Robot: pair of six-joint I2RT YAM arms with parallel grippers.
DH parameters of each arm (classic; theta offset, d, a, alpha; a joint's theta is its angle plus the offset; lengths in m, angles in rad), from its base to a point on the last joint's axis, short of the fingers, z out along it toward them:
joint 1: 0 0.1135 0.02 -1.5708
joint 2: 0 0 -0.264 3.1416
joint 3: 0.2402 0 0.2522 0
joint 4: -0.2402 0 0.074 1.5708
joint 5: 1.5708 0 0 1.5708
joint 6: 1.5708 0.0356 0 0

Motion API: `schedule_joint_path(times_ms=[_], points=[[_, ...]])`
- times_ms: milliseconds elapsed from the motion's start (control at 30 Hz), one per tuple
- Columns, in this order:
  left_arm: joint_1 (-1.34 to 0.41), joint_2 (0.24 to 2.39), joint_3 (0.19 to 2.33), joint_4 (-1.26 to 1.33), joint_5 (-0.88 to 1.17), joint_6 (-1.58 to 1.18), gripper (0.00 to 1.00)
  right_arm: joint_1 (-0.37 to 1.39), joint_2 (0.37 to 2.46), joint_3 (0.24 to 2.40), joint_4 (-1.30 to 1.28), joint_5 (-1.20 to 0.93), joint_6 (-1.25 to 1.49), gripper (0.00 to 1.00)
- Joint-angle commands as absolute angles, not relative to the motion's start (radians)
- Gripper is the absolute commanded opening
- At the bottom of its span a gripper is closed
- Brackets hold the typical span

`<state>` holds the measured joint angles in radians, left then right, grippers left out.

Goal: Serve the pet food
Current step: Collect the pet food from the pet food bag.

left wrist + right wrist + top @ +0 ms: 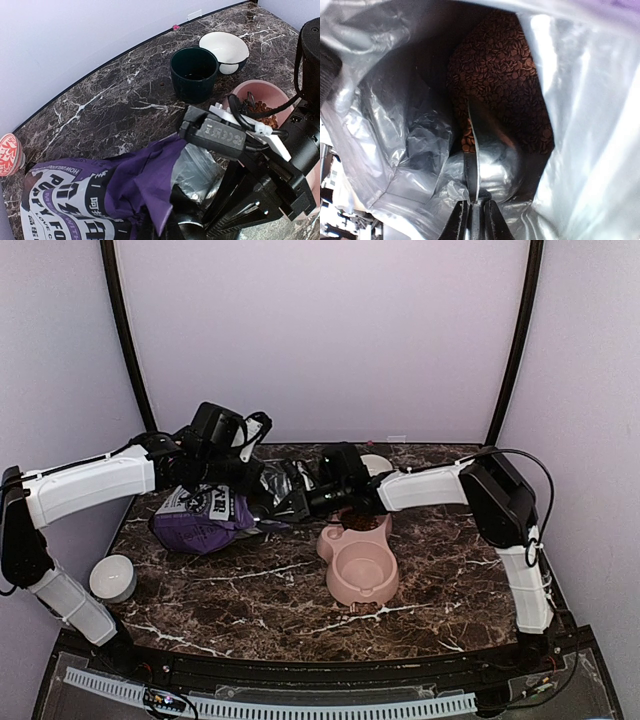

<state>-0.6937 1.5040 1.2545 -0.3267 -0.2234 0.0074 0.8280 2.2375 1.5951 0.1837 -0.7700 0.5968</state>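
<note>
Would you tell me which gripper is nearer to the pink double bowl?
Right. The right gripper, holding a scoop inside the bag, is just left of and behind the pink double bowl; the left gripper, shut on the bag, is farther left.

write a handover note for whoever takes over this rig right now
left gripper: shut on the mouth edge of the purple bag, holding it open.
right gripper: shut on the metal scoop, which reaches inside the bag to the pet food.
done: some kibble lies in the pink bowl's far compartment; the near one is empty.
left to do: lift out a scoopful, tip it into the bowl.
</note>
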Motion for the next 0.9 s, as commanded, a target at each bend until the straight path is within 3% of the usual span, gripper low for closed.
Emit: schedule_joint_path(times_ms=[0,867], points=[[-0.687,1.428,1.259,-0.180,-0.250,0.029,0.00,0.819,2.184,1.571,0.203,-0.812,0.668,0.00],[-0.688,1.420,1.243,-0.170,-0.236,0.037,0.00,0.772,2.132,1.600,0.166,-0.718,0.704,0.00]])
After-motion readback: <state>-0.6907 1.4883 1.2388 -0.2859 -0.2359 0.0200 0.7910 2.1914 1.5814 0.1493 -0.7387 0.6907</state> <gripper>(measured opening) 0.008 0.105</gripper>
